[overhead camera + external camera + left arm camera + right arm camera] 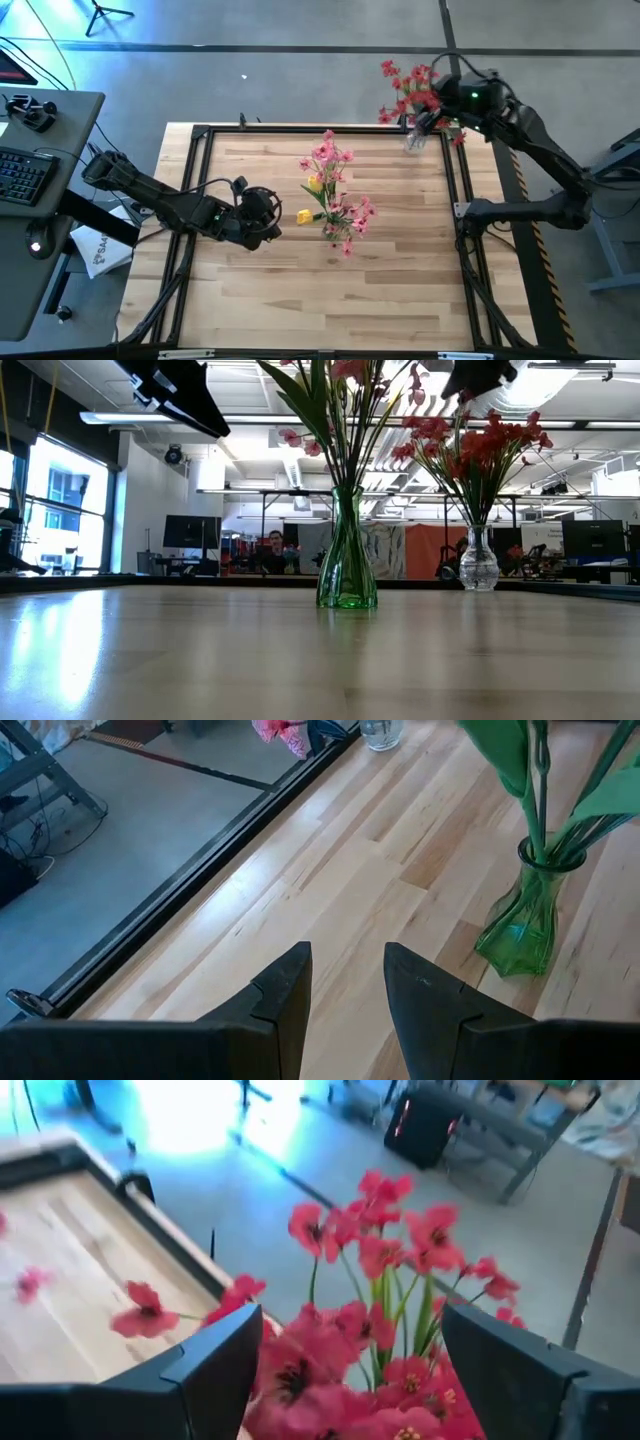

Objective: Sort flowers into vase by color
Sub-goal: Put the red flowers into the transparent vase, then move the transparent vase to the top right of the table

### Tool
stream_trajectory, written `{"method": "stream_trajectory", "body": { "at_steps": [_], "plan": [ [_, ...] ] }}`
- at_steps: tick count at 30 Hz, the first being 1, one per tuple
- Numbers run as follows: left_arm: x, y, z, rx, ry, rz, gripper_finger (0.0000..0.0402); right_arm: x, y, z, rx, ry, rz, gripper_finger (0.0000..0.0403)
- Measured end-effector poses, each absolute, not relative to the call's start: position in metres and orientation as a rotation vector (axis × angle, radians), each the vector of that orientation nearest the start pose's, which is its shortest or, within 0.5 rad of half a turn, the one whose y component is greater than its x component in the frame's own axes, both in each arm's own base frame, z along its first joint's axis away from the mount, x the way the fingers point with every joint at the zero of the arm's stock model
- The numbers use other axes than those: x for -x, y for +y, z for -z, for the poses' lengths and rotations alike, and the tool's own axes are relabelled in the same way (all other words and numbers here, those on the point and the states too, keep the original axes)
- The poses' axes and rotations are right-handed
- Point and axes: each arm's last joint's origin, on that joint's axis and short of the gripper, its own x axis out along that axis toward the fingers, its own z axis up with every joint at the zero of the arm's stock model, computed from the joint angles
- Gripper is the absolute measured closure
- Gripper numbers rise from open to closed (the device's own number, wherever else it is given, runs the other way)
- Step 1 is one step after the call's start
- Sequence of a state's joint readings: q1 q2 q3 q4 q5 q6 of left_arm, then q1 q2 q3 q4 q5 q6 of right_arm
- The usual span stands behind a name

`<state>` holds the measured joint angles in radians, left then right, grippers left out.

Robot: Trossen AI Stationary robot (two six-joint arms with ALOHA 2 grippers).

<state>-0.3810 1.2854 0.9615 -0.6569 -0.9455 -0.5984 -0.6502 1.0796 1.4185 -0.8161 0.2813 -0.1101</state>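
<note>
Right end effector (345, 1370) spread above red flowers (390, 1280), low and left wrist views show green vase (347, 575)

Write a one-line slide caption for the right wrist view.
Right gripper, jaws open, poised directly over the red flowers at the table's corner.

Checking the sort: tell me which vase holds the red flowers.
The clear vase at the table's far right corner, under the right end effector. The green vase mid-table holds pink and yellow ones.
</note>
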Motion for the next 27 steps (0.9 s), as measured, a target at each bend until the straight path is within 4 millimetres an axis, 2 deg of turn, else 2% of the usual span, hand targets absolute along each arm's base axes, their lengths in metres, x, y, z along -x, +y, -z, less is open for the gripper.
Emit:
{"method": "stream_trajectory", "body": {
  "at_steps": [4,9,12,15,17,19,24,27],
  "plan": [
    [-0.237,-0.069,-0.266,-0.060,0.577,-0.708,0.0284,-0.139,-0.110,-0.443,0.030,0.432,0.843,0.0097],
    [-0.237,-0.069,-0.266,-0.064,0.577,-0.706,0.0284,-0.139,-0.088,-0.451,0.021,0.345,0.665,0.0096],
    [-0.237,-0.069,-0.266,-0.068,0.579,-0.705,0.0284,-0.145,-0.074,-0.448,0.013,0.373,0.551,0.0096],
    [-0.237,-0.069,-0.266,-0.068,0.579,-0.705,0.0284,-0.154,-0.059,-0.435,-0.010,0.437,0.451,0.0096],
    [-0.237,-0.069,-0.266,-0.068,0.579,-0.705,0.0284,-0.162,-0.051,-0.418,-0.019,0.494,0.391,0.0096],
    [-0.237,-0.069,-0.266,-0.068,0.580,-0.705,0.0284,-0.171,-0.045,-0.392,-0.029,0.576,0.354,0.0096],
    [-0.237,-0.069,-0.266,-0.069,0.581,-0.705,0.0284,-0.176,-0.040,-0.312,-0.134,0.799,0.349,0.0096],
    [-0.237,-0.069,-0.266,-0.069,0.581,-0.705,0.0284,-0.175,-0.041,-0.263,-0.241,0.884,0.432,0.0096]
  ]
}}
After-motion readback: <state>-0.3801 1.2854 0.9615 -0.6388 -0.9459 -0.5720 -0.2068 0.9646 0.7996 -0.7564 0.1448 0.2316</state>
